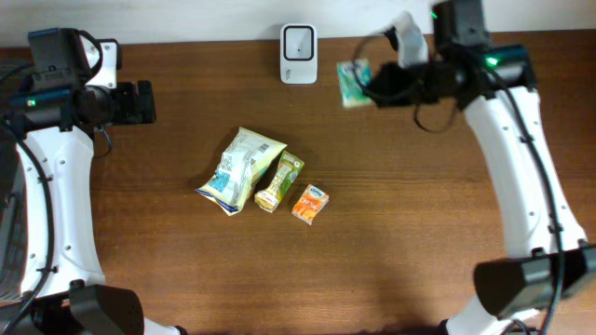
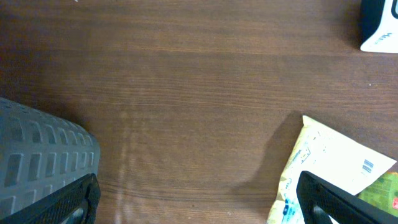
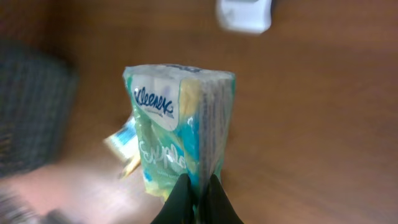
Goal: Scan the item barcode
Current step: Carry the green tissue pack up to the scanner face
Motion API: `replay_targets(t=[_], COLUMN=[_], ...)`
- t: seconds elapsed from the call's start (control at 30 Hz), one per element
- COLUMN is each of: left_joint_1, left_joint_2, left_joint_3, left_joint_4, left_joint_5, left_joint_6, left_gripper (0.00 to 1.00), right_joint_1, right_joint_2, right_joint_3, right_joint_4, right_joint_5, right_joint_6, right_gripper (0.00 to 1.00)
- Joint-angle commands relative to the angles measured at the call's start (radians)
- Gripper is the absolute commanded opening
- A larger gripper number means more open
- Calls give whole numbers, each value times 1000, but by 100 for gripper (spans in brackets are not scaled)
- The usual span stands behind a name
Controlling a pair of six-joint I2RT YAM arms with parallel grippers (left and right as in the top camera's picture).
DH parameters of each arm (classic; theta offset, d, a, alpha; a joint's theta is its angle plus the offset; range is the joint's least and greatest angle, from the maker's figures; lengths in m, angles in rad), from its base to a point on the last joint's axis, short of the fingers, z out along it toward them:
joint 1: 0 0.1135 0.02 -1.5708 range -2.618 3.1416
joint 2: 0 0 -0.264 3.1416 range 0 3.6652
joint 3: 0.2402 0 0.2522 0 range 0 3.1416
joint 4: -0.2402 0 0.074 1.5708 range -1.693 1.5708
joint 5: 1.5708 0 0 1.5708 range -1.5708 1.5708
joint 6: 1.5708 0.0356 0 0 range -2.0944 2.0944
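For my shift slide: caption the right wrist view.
Right pincer shut on a Kleenex pack, white scanner beyond on the table.

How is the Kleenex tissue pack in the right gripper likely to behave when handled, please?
Probably light: the right gripper pinches the Kleenex pack by one end alone, yet it juts out straight. Its glossy film wrap looks slippery, so it might slide.

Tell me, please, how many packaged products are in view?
4: a snack bag, green pouch and orange box clustered mid-table, plus a tissue pack in the right claw.
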Motion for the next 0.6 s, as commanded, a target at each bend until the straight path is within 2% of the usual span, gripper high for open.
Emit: replay_targets(t=[0.0, 0.03, 0.1, 0.2, 0.3, 0.37, 0.47, 0.57], left_joint_1=[4, 4, 4, 4, 4, 4, 4, 4], left_joint_2=[8, 8, 8, 8, 8, 8, 8, 8], left_joint_3=[3, 3, 3, 3, 3, 3, 3, 3], left_joint_4=[-1, -1, -1, -2, -2, -2, -2, -2], left_joint_5=[10, 10, 10, 10, 10, 10, 10, 11], left_joint_6=[16, 16, 16, 16, 16, 16, 16, 16], left_gripper=[99, 99, 99, 99, 99, 99, 99, 99], right_joint_1=[132, 160, 225, 279, 295, 294, 293, 289], right_joint_2=[165, 209, 328, 497, 608, 643, 681, 686], right_joint_3=[153, 167, 168, 168, 167, 167, 167, 167], right_joint_4=[58, 105, 272, 565, 839, 948, 1020, 1014], right_joint_5=[502, 593, 795, 996, 1013, 998, 969, 969], right_joint_6=[10, -11, -148, -419, -607, -694, -856, -882], right_gripper=[4, 4, 4, 4, 4, 4, 4, 4])
